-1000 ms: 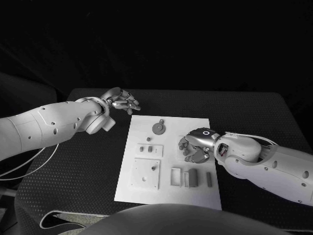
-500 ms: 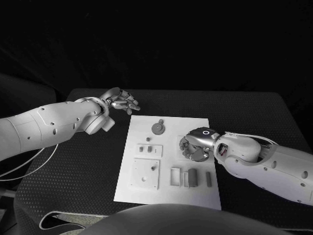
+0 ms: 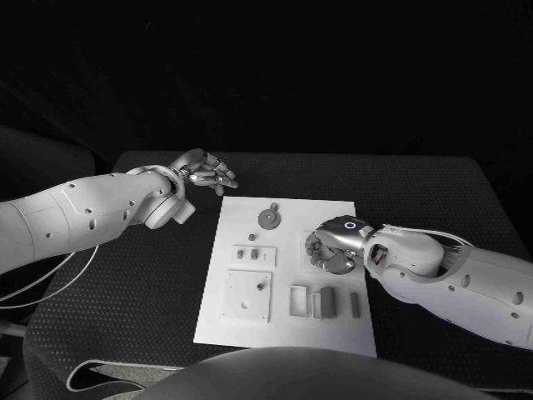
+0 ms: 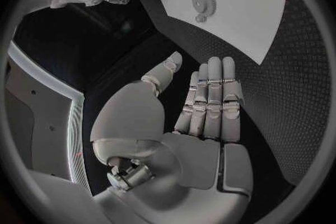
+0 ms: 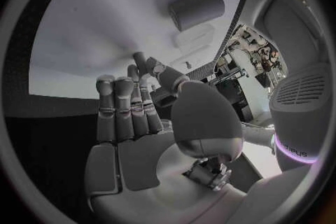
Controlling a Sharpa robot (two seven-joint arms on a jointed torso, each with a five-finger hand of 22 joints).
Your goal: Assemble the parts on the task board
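- Nearest you, at the lower middle of the head view, the white task board [image 3: 339, 329] lies flat on the black table [image 3: 135, 292], whose surface looks finely dimpled. Along the board's lower edge lie slim parts [image 3: 328, 302] beside a square plate with a peg [image 3: 250, 294].
- Your right hand [image 3: 335, 255] sits at centre right of the frame, low over the board. In the right wrist view its fingers [image 5: 119, 109] are curled together and the thumb bends toward them; whether a part is pinched there, you cannot tell.
- A stubby cylinder [image 5: 196, 10] lies on the smooth board just beyond those fingertips.
- Risk, as a judgement: with the hand this low, a sideways sweep could knock the small parts aside or shove the light board across the table.
- Farther up, a toothed gear [image 3: 271, 217] lies flat near the board's top edge.
- Farthest, upper left, your left hand [image 3: 206, 173] hovers off the board, fingers partly bent and close together, holding nothing.
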